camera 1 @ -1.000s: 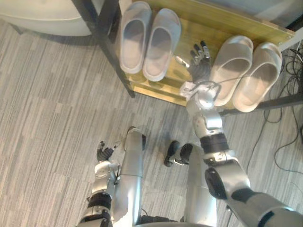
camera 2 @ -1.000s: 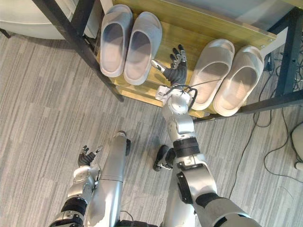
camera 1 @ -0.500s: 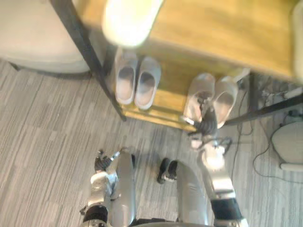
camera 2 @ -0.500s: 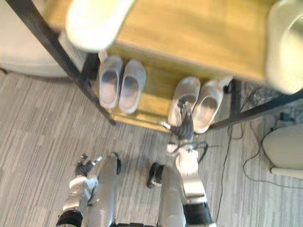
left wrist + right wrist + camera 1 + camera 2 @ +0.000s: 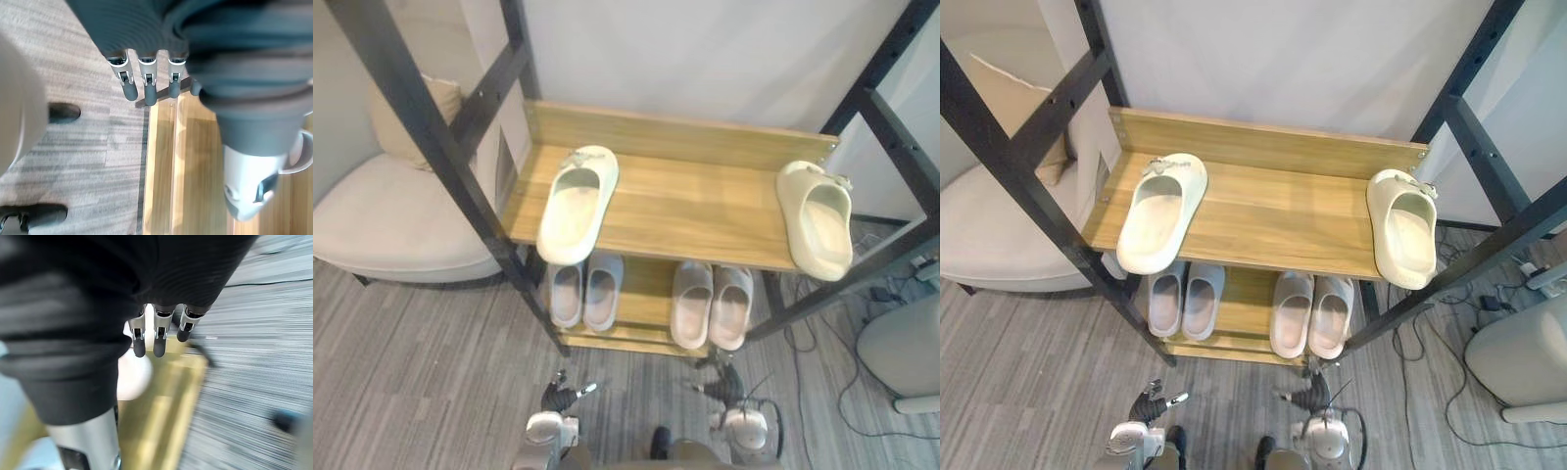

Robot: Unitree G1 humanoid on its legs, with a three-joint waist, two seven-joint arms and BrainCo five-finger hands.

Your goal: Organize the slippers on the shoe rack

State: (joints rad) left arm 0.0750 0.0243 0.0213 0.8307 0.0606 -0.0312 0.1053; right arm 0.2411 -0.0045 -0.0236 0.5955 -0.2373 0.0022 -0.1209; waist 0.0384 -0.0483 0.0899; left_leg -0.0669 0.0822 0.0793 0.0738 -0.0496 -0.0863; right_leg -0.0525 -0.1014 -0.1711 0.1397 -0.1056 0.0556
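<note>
The two cream slippers lie well apart on the upper shelf of the shoe rack. The left cream slipper is near the left post and the right cream slipper is at the right edge, so I judge they are not paired yet. On the lower shelf a grey pair and a beige pair stand together, probably already arranged. In front of the rack, low over the carpet, the left hand and the right hand are released, holding nothing.
</note>
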